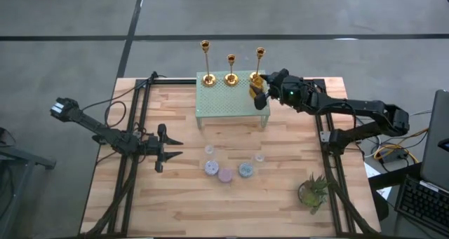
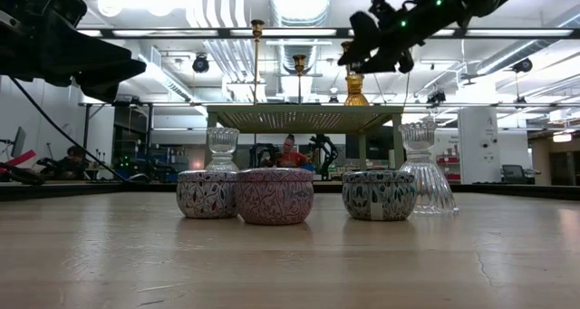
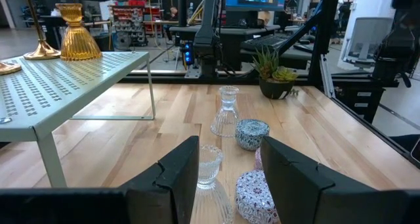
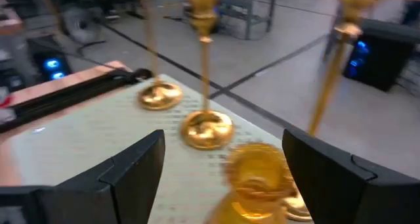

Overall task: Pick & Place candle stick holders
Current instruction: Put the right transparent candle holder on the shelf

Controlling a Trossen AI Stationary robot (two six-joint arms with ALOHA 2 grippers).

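Three gold candle stick holders (image 1: pixel 231 69) stand in a row along the far edge of the perforated green shelf (image 1: pixel 217 99), apparently placed; right gripper (image 1: pixel 261 92) released, jaws spread around an amber glass holder (image 1: pixel 257 90) at the shelf's right; left gripper (image 1: pixel 170 148) part-open, empty, over the table (image 1: pixel 182 204).

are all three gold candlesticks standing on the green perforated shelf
Yes, the high view shows all three candle stick holders upright in a row along the back of the perforated shelf.

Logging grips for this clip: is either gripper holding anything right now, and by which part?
Nothing is held. The right gripper is open around the amber jar on the green rack; the left gripper hangs open over the table.
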